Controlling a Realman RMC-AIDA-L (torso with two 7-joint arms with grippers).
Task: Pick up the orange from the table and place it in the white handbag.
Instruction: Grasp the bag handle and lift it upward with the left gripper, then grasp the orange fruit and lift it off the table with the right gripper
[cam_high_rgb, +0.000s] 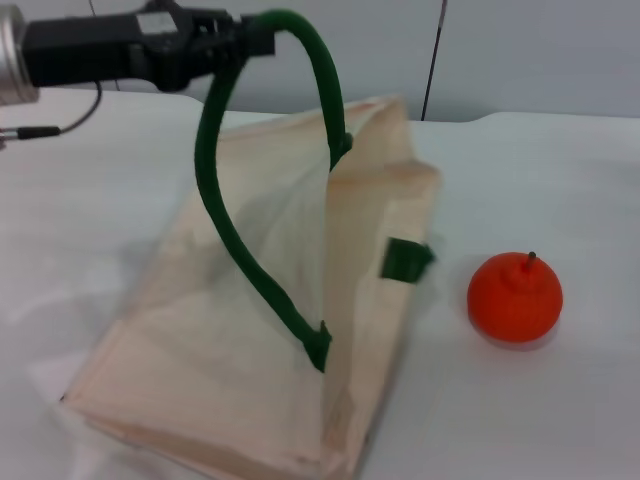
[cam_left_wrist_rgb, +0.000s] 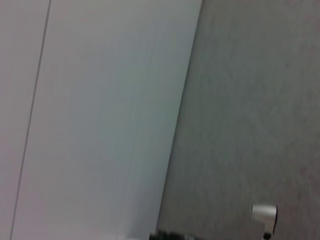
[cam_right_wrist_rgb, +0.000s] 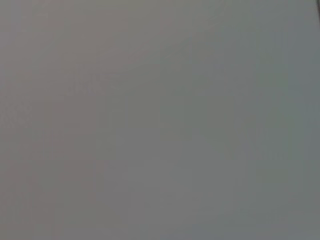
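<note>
Head view, upper left of the frame: the left gripper (cam_high_rgb: 245, 42) reaches in from the left edge, a dark body behind a silver wrist section. Its fingers are closed on the top of one green rope handle (cam_high_rgb: 225, 200) of the white handbag (cam_high_rgb: 250, 360), and the handle hangs from them as a tall loop.

The white handbag occupies the centre and lower left of the frame. Its base rests on the table (cam_high_rgb: 560, 420), and the raised handle pulls the near fabric panel upward, so the mouth gapes toward the right. The handle's two ends join the fabric at small green tabs, one near the upper centre and one near the lower centre. A further green tab (cam_high_rgb: 404, 260) sits on the bag's right-hand edge.

The orange (cam_high_rgb: 515, 297) stands on the table in the right half of the frame, at mid-height, near the bag's right edge but apart from it. Its dark stem points up. Nothing touches it.

The right gripper does not appear in the head view. The right wrist view shows only a uniform grey field. The left wrist view shows a pale panel beside a grey surface, with a small silver fitting (cam_left_wrist_rgb: 264, 214) at the lower right; the arm's own fingers do not show there.
</note>
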